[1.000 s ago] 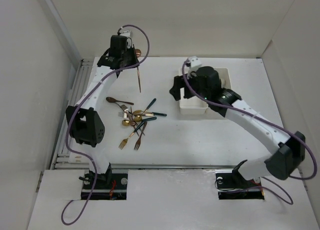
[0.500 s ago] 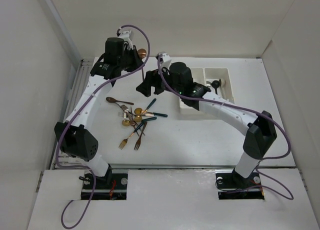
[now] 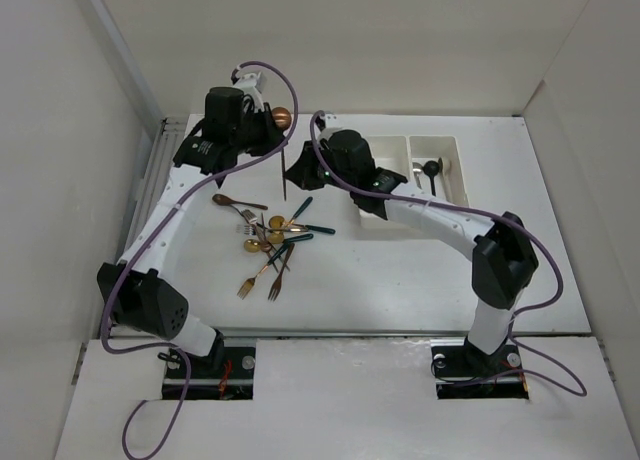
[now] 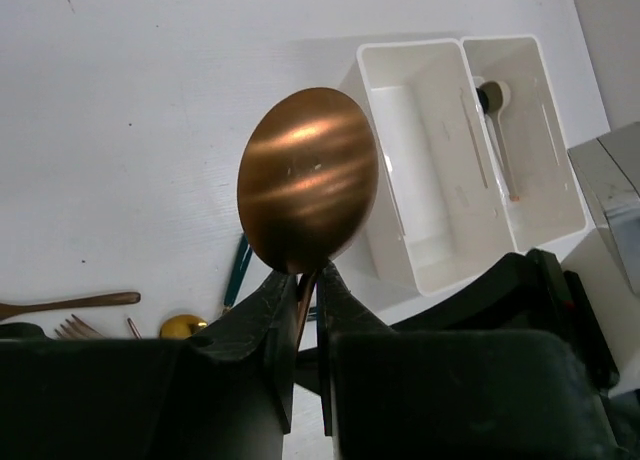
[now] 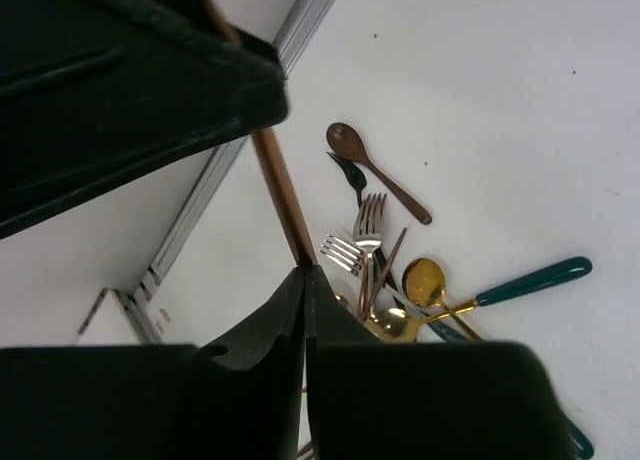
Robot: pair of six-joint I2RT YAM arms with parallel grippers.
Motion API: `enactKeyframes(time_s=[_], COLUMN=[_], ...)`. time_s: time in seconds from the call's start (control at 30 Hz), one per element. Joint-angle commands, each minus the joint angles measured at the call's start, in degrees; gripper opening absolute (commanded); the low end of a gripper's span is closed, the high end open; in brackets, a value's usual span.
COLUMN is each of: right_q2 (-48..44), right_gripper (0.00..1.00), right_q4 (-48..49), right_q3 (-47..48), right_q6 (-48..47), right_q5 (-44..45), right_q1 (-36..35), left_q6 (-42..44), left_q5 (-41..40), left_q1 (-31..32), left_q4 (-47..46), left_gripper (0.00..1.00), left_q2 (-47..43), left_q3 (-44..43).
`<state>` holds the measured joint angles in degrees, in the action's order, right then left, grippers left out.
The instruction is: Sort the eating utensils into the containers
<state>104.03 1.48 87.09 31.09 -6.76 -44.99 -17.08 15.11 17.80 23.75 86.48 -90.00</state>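
A copper spoon (image 3: 283,118) hangs bowl-up over the table's far left, its handle (image 3: 285,170) pointing down. My left gripper (image 4: 305,285) is shut on the neck just below the bowl (image 4: 308,180). My right gripper (image 5: 305,272) is shut on the handle (image 5: 280,185) lower down, reaching in from the right (image 3: 293,172). The other eating utensils (image 3: 268,238) lie in a loose pile on the table below: gold spoons, silver forks (image 5: 368,225), a brown spoon (image 5: 375,170) and teal-handled pieces (image 5: 530,280). The white containers (image 3: 438,139) stand at the back right, a black spoon (image 3: 431,170) in the right bin.
A metal rail (image 3: 165,170) runs along the table's left edge. White walls close in at the left, back and right. The right arm (image 3: 430,215) stretches across in front of the left bin (image 4: 425,260), and purple cables loop over both arms.
The right arm swung left from the bins to the hanging spoon and shut its open jaws on the handle. The left arm shifted slightly, still holding the spoon.
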Motion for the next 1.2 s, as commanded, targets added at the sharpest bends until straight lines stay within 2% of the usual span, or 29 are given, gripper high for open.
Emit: enactKeyframes(time_s=[0.0, 0.07, 0.1, 0.13, 0.23, 0.4, 0.43, 0.47, 0.53, 0.57, 0.63, 0.7, 0.73, 0.77, 0.8, 0.87, 0.9, 1.0, 1.03, 1.17], right_q2=[-2.42, -2.95, -2.95, -2.95, -2.95, -2.95, -2.95, -2.95, -3.74, -4.70, -6.02, -8.48, -9.54, -10.68, -13.04, -15.07, -16.30, -16.31, -15.53, -12.10], right_gripper=[0.04, 0.08, 0.19, 0.27, 0.45, 0.48, 0.44, 0.28, 0.07, 0.00, 0.00, 0.00, 0.00, 0.00, 0.00, 0.00, 0.00, 0.00, 0.00, 0.00], right_q4=[7.58, 7.58, 7.58, 7.58, 7.58, 7.58, 7.58, 7.58, 7.58, 7.58, 7.58, 7.58, 7.58, 7.58, 7.58, 5.48, 0.77, -10.49, -18.62, -30.99], right_q3=[-1.30, -1.92, -1.92, -2.45, -2.45, -2.45, -2.45, -2.45, -2.98, -3.85, -5.69, -7.19, -8.07, -9.99, -10.97, -12.29, -12.29, -7.57, -6.24, -3.50], right_q6=[2.56, 2.57, 2.57, 2.57, 3.09, 3.10, 3.10, 3.10, 3.10, 3.10, 3.10, 3.10, 3.10, 1.97, -0.39, -3.22, -4.62, -10.51, -14.18, -21.66], right_q5=[3.24, 3.25, 3.25, 2.73, 2.11, 2.11, 2.63, 2.63, 4.65, 5.44, 7.89, 10.53, 14.20, 15.63, 16.77, 19.06, 19.07, 20.55, 21.09, 27.41], right_q1=[-0.18, -0.18, -0.18, -0.18, -0.18, -0.18, -0.18, -0.18, -0.71, -0.71, -0.71, -0.71, -0.71, -0.71, -0.71, 1.73, 2.97, 10.34, 12.54, 22.83], left_q6=[-3.05, -3.92, -4.53, -4.54, -4.54, -4.54, -4.54, -4.54, -4.54, -4.54, -3.15, -1.65, -1.64, -0.94, -0.41, 0.29, 0.90, 1.61, 1.61, 1.61], left_q5=[6.50, 7.30, 8.17, 8.18, 8.18, 8.18, 8.18, 8.18, 8.18, 8.18, 5.38, 1.96, -2.94, -5.68, -8.41, -16.06, -18.78, -27.23, -28.46, -30.67], left_q1=[2.50, 2.50, 3.02, 3.03, 3.55, 3.55, 3.55, 4.08, 4.08, 4.08, 4.69, 5.22, 5.75, 5.75, 5.75, 5.75, 5.75, 4.27, 3.65, 0.13], left_q4=[-0.63, -0.63, -0.63, -1.15, -1.16, -1.68, -1.69, -1.69, -1.69, -1.69, -1.69, -1.16, -1.16, -0.55, -0.54, 0.50, 0.51, 1.13, 1.13, -0.63], left_gripper=[0.00, 0.00, 0.00, 0.00, 0.00, 0.00, 0.00, 0.00, 0.00, 0.00, 0.01, 0.20, 0.33, 0.59, 0.71, 0.85, 0.94, 0.98, 0.98, 0.98], left_q2=[-4.56, -4.56, -4.56, -5.08, -5.09, -5.09, -5.09, -5.09, -5.61, -5.62, -5.62, -5.62, -5.62, -5.62, -5.62, -6.14, -6.14, -6.75, -6.76, -9.13], left_q3=[1.66, 2.37, 2.89, 2.90, 2.90, 3.95, 3.95, 3.95, 3.95, 3.95, 3.95, 3.95, 3.95, 4.47, 4.48, 4.48, 4.48, 3.95, 3.95, 9.03])
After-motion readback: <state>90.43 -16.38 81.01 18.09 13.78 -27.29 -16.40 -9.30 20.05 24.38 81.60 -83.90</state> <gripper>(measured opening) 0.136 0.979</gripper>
